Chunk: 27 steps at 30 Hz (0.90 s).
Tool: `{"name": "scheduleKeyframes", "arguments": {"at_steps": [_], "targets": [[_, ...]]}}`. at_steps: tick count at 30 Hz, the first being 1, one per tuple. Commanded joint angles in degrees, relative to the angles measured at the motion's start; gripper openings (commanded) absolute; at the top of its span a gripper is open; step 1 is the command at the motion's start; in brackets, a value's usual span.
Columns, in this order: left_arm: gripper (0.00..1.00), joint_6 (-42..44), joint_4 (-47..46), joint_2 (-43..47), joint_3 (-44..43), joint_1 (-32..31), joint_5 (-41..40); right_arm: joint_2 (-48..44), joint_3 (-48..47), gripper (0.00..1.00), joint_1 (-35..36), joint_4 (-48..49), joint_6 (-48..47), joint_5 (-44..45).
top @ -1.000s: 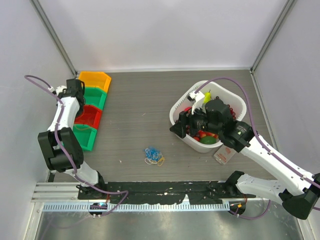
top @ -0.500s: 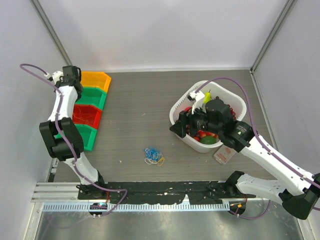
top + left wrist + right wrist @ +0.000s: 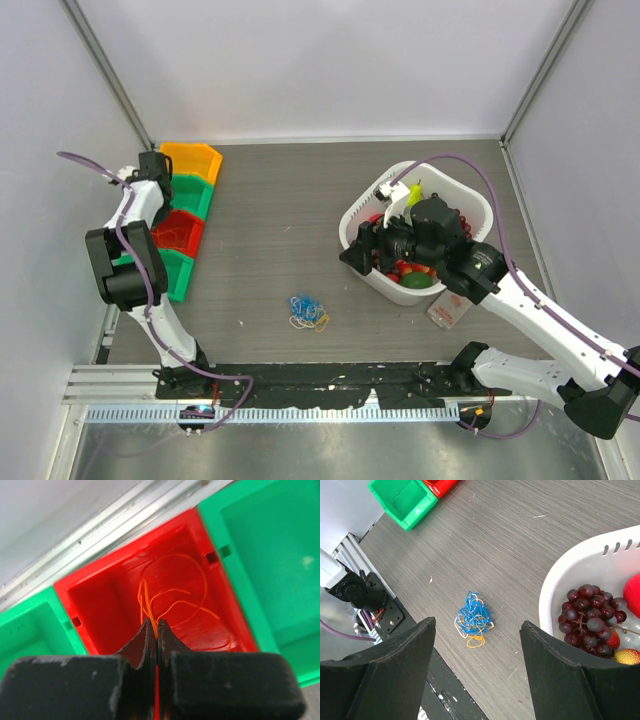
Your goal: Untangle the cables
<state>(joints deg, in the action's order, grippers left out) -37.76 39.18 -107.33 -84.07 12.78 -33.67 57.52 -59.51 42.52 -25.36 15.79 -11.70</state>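
The cables lie as a small blue, orange and white clump on the grey table, in front of the arms. In the right wrist view the cables sit far below and between the wide-apart fingers of my right gripper. That right gripper hangs open beside the white basket, holding nothing. My left gripper is shut on a thin orange cable, whose loops trail down into the red bin. From above, the left gripper is over the row of bins.
A row of bins, orange, green, red and green, stands at the left. The white basket holds grapes and other fruit. A small packet lies by the right arm.
The left arm's wrist swung back towards the far left corner, then came forward again over the bins. The right arm and the clump have not moved.
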Motion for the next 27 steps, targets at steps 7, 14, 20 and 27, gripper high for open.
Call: {"name": "scheduleKeyframes", "arguments": {"at_steps": [7,14,20,27], "targets": [[0.08,-2.5,-3.5,4.6,3.7,0.4,-2.5,-0.6,0.6,0.73,-0.2,3.1,0.9,-0.6],[0.59,-1.4,-2.2,12.6,6.2,0.4,-1.1,-1.1,0.8,0.73,-0.2,3.0,1.4,-1.2],[0.87,1.2,1.4,16.3,5.9,0.4,5.8,-1.0,0.9,0.73,-0.2,3.1,1.5,-1.5],[1.00,-7.2,11.8,24.3,10.5,0.3,10.8,-1.5,1.6,0.73,-0.2,3.7,1.5,-1.7]]}}
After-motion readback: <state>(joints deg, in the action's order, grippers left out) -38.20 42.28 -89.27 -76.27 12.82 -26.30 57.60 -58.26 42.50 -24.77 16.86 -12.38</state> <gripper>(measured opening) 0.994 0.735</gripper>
